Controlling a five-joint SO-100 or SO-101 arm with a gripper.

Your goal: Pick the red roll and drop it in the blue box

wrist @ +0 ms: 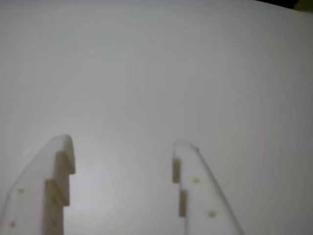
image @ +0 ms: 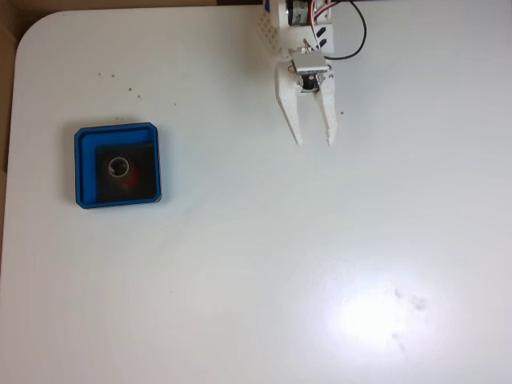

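The red roll (image: 122, 169) lies inside the blue box (image: 118, 134) at the left of the fixed view, dark top face up with a little red showing at its side. It rests on the box's black floor. My white gripper (image: 314, 142) hangs near the top centre of the table, far right of the box, open with nothing between its fingers. In the wrist view the gripper (wrist: 126, 146) spreads over bare white table.
The white table (image: 256, 280) has a rounded corner at the top left and a bright glare patch at the lower right. A black cable (image: 358, 36) loops beside the arm at the top edge.
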